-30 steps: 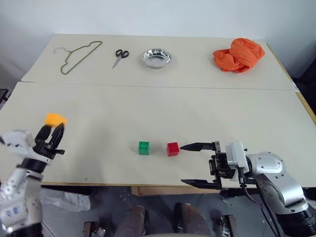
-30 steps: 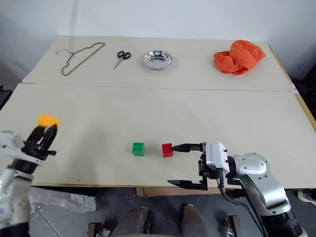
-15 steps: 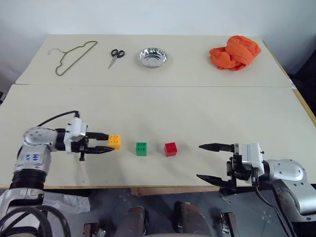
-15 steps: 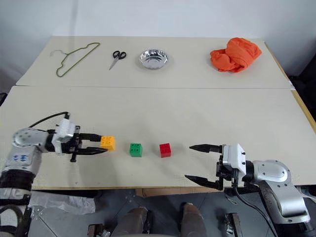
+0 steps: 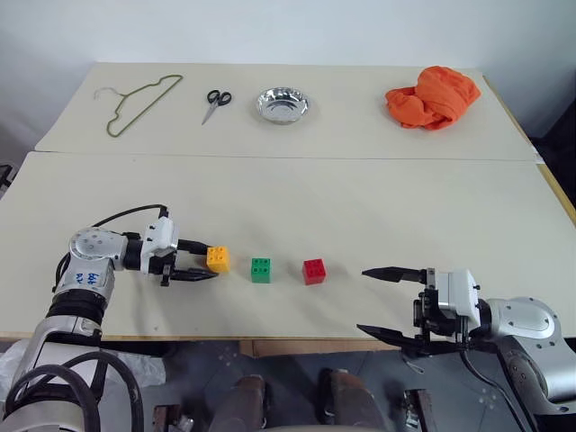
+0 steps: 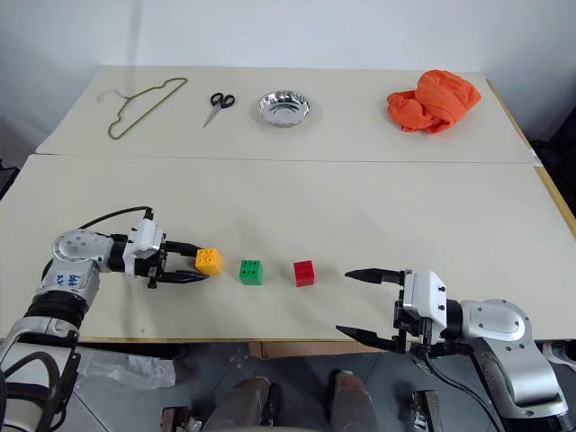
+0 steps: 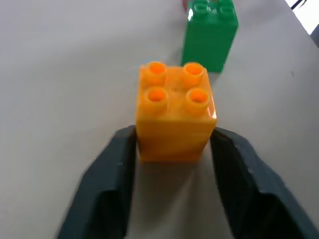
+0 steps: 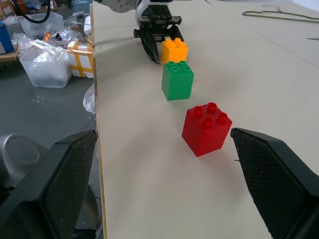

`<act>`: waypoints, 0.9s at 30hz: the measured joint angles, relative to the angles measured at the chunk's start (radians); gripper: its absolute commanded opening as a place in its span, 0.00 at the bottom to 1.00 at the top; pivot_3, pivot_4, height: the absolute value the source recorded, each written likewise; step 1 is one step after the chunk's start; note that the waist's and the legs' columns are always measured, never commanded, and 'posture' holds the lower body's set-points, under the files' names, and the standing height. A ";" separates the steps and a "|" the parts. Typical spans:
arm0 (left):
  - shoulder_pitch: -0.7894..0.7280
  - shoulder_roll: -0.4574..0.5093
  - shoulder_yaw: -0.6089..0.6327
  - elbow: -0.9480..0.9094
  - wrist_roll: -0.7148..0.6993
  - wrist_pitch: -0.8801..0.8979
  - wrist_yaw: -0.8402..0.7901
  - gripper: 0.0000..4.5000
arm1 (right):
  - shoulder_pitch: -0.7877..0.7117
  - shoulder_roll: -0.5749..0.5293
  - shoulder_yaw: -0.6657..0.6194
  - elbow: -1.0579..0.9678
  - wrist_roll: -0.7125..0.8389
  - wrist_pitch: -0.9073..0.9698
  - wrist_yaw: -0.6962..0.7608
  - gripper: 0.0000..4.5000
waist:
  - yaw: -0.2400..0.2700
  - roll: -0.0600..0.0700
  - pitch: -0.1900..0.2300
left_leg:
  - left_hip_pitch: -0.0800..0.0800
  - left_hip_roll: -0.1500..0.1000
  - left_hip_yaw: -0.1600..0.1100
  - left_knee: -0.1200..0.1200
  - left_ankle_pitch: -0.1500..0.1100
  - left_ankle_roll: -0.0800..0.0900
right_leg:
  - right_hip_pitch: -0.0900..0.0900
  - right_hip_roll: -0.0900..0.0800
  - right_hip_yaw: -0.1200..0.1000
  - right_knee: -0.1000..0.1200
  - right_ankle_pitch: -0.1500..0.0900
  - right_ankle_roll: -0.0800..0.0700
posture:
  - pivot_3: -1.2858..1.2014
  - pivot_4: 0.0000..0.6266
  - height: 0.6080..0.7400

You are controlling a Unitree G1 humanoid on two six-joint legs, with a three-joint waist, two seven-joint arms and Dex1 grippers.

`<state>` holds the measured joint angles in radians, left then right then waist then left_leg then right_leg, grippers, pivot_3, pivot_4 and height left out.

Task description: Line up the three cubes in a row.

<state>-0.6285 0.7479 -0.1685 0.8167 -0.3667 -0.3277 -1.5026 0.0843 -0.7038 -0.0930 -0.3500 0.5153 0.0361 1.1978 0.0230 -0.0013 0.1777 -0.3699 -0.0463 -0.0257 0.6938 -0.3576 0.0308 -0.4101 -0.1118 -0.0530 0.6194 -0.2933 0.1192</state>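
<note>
L gripper [image 7: 172, 149] fingers flanking orange cube [image 7: 173, 117] (gap visible, wrist view)

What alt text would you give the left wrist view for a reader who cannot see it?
A yellow-orange cube, studs up, stands on the pale table between the left pincer's two black fingers, which flank its sides. Just beyond it stands the green cube.
</note>
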 measured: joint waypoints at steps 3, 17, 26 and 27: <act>0.033 0.036 -0.013 -0.067 -0.036 0.007 0.000 0.96 | -0.011 0.000 0.004 0.025 -0.003 -0.013 0.016 1.00 | -0.001 0.000 0.000 | 0.000 0.000 0.000 0.000 0.000 0.000 | 0.000 -0.001 0.002 0.000 0.000 0.000 | 0.52 0.24 1.00; 0.281 0.190 0.240 -0.319 -0.098 0.014 0.018 1.00 | -0.072 -0.045 -0.032 0.069 0.016 -0.029 0.073 1.00 | -0.008 0.001 0.000 | 0.000 0.001 -0.001 0.000 0.000 0.000 | 0.000 -0.001 0.005 -0.001 0.000 0.000 | 0.52 0.24 1.00; 0.484 0.215 0.409 -0.496 -0.106 0.203 0.145 1.00 | -0.227 -0.099 -0.044 0.114 0.048 0.002 0.115 1.00 | -0.002 0.002 0.001 | 0.000 0.002 -0.003 -0.002 0.000 -0.001 | 0.001 -0.002 0.006 -0.003 -0.001 -0.001 | 0.52 0.24 1.00; 0.485 0.211 0.417 -0.501 -0.105 0.206 0.158 1.00 | -0.235 -0.097 -0.041 0.119 0.047 0.002 0.117 1.00 | 0.001 0.002 0.001 | 0.000 0.002 -0.004 -0.002 0.000 -0.001 | 0.001 -0.002 0.005 -0.005 -0.001 -0.002 | 0.52 0.24 1.00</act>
<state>-0.1435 0.9591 0.2490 0.3152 -0.4715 -0.1213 -1.3448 -0.1510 -0.8004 -0.1340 -0.2314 0.5624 0.0377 1.3146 0.0238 0.0005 0.1788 -0.3703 -0.0444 -0.0292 0.6923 -0.3580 0.0297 -0.4093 -0.1135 -0.0477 0.6148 -0.2941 0.1177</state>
